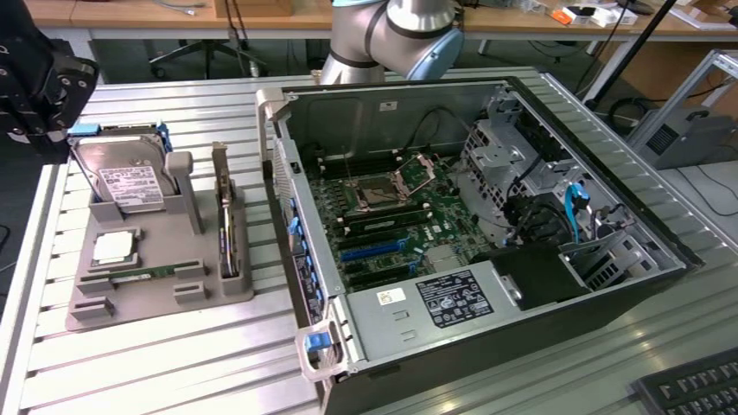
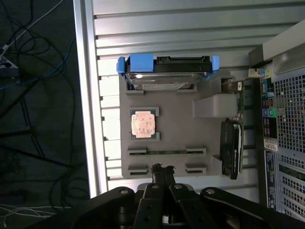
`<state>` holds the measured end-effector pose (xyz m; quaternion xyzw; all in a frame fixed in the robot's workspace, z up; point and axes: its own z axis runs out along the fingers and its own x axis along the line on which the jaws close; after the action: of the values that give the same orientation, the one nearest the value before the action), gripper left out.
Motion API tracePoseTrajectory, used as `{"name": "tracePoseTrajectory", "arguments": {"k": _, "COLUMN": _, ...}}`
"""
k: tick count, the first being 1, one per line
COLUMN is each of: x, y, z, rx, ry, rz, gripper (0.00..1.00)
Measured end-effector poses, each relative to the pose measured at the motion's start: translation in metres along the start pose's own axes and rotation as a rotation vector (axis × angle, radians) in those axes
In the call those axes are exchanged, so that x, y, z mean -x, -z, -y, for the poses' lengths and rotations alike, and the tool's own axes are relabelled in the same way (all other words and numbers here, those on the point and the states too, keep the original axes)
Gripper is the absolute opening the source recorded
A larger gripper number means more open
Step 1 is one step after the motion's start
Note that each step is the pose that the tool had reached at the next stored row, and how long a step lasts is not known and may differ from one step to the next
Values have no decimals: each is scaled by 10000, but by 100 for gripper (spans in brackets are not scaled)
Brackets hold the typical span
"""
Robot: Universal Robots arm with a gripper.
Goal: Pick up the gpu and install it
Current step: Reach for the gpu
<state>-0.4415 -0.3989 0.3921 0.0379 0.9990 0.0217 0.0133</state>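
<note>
Where the exterior view looks down on the bench, a grey moulded parts tray (image 1: 150, 304) sits on the ribbed aluminium table (image 1: 173, 363). It lies to that view's left of an open black-and-silver tower computer case (image 1: 392, 91) laid on its side.

- The gpu (image 1: 226, 220), a thin green circuit card with a black cooler, stands on edge in the tray slot nearest the case. Not installed.
- A grey upright post (image 1: 181, 186) of the tray stands just beside the card, between it and the silver hard drive with white label and blue rails (image 1: 127, 183).
- Also in the tray: 1 square silver processor chip (image 1: 113, 248) and 1 narrow green memory stick (image 1: 144, 274).
- Inside the case: the green motherboard (image 1: 386, 216), with blue cables (image 1: 573, 207) and a black box (image 1: 537, 275) toward the view's right.
- The grey-and-blue robot arm (image 1: 398, 35) rises behind the case.
- A black keyboard corner (image 1: 692, 393) lies on the table.

Wrist view:
- The black gripper (image 2: 162, 171) hangs high over the tray (image 2: 181, 129), jaws pressed together with nothing between them.
- Its tips show over the tray edge by the memory stick (image 2: 167, 152), well apart from the gpu (image 2: 232, 145).
- The card sits edge-up, just beside the case's perforated panel (image 2: 286, 109), with the post (image 2: 214, 107) a little off its near side.
- The hard drive (image 2: 167, 76) and the chip (image 2: 143, 124) lie clear of the gripper.
</note>
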Motion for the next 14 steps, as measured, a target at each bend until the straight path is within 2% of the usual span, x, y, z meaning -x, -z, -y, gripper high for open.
{"name": "tracePoseTrajectory", "arguments": {"k": 14, "x": -171, "y": 3, "z": 13, "rx": 0, "ry": 1, "rz": 0, "gripper": 11}}
